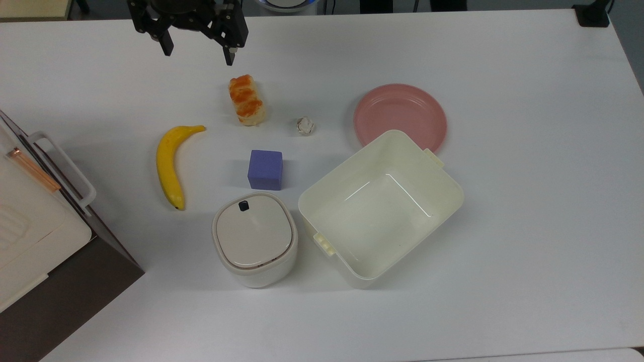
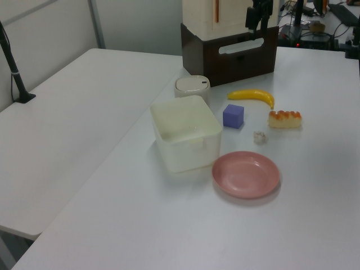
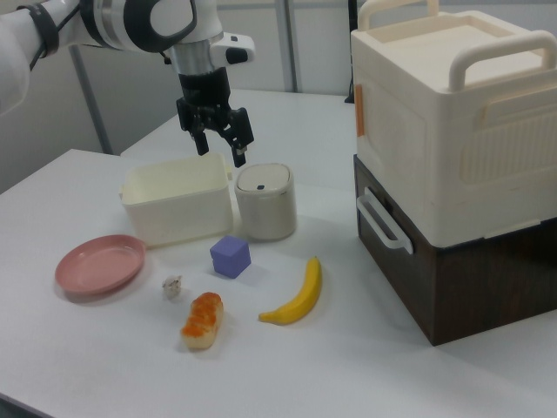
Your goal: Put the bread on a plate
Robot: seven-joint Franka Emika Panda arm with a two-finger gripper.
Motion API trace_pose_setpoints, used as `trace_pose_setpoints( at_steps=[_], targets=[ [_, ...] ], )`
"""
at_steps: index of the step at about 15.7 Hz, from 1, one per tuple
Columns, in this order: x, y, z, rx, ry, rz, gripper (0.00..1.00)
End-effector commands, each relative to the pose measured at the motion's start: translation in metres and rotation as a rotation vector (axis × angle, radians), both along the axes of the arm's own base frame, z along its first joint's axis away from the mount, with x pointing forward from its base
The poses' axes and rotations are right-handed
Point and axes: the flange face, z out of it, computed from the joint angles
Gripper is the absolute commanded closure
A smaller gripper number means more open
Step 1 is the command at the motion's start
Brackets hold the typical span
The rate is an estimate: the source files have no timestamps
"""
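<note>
In the top view we see the black two-finger gripper (image 1: 198, 50) at the upper edge, its fingers spread wide apart and holding nothing. Taking the small purple cube (image 1: 265, 169) as our landmark, the oblong bread with a glossy orange-brown top (image 1: 246, 100) lies on the white table (image 1: 528, 201) just above the cube, below the gripper and apart from it. The round pink plate with a raised rim (image 1: 400, 114) sits up and to the top view's right of the cube, empty, its lower edge hidden behind the large cream rectangular tub (image 1: 381, 206). A tiny crumpled white paper ball (image 1: 305, 125) lies between bread and plate. The long yellow banana (image 1: 171, 162) lies to the top view's left of the cube, and a cream squarish lidded container (image 1: 255, 238) stands just below it.

In the left view, the bread (image 2: 285, 119) lies to the left view's right of the cube (image 2: 233, 116), and the plate (image 2: 246, 174) lies nearer the camera than the cube, just beside the tub (image 2: 186, 132).

In the right view, the gripper (image 3: 221, 146) hangs open and empty high above the table, on the bread's side of the cube (image 3: 231, 256). The bread (image 3: 203, 320) lies in front of the cube, the plate (image 3: 101, 263) to the right view's left of it.
</note>
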Motion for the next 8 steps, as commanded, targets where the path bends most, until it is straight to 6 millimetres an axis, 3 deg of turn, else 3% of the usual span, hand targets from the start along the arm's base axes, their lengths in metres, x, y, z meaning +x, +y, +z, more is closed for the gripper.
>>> trace_pose_setpoints(
  at_steps=[1,8],
  targets=[
    [-0.0094,0.0003,0.0126,0.002,-0.026,0.081,0.0],
    [-0.0106,0.0009,0.0113,-0.002,-0.02,0.085,0.0]
  ],
)
